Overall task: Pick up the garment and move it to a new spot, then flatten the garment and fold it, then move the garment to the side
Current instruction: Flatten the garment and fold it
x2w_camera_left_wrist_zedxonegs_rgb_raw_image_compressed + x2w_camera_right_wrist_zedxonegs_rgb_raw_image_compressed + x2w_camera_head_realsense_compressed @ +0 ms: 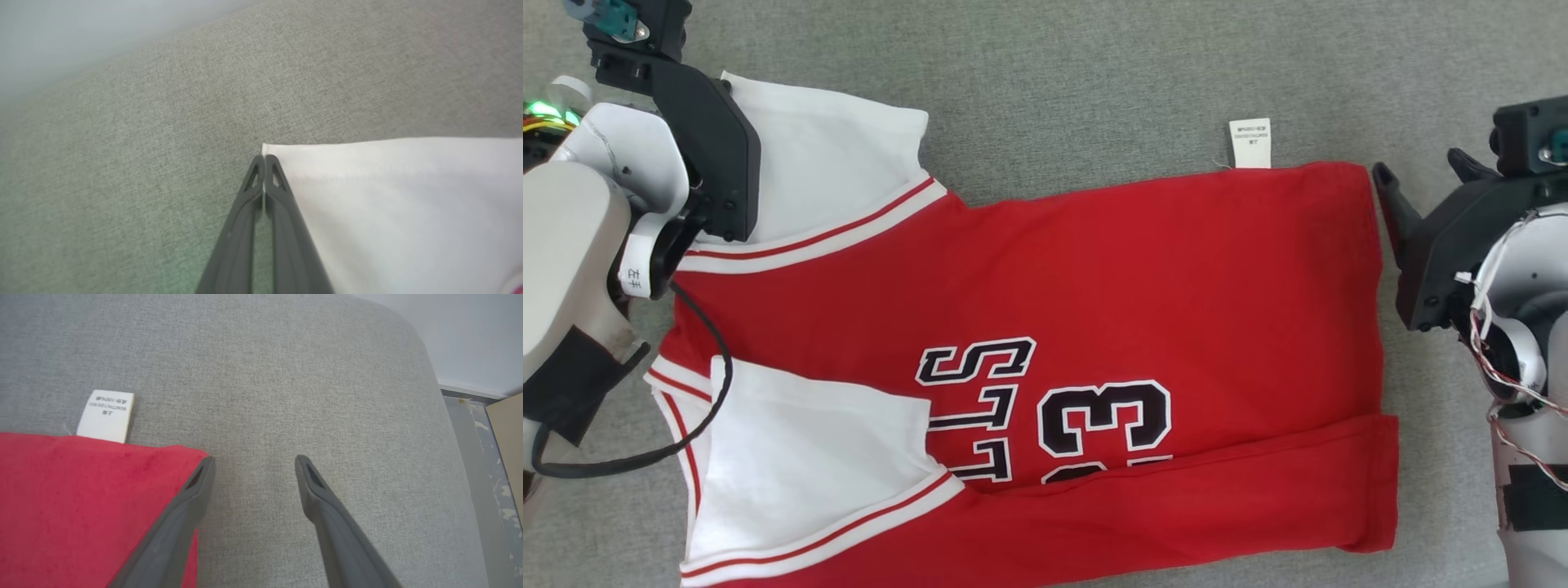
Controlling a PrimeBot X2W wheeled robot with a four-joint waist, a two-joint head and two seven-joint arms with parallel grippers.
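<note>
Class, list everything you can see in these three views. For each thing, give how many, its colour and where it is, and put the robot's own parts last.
jersey: one, red with white sleeves and black-and-white lettering, spread on the grey surface, near edge folded over.
care label: one, white, sticking out from the jersey's far edge.
surface: one, grey fabric, under everything.
wall: one, pale, beyond the surface's rounded corner.
board: one, beige, right wrist view's right edge.
left gripper: one, dark, shut on a white sleeve's corner.
right gripper: one, dark, open, at the red hem corner.
</note>
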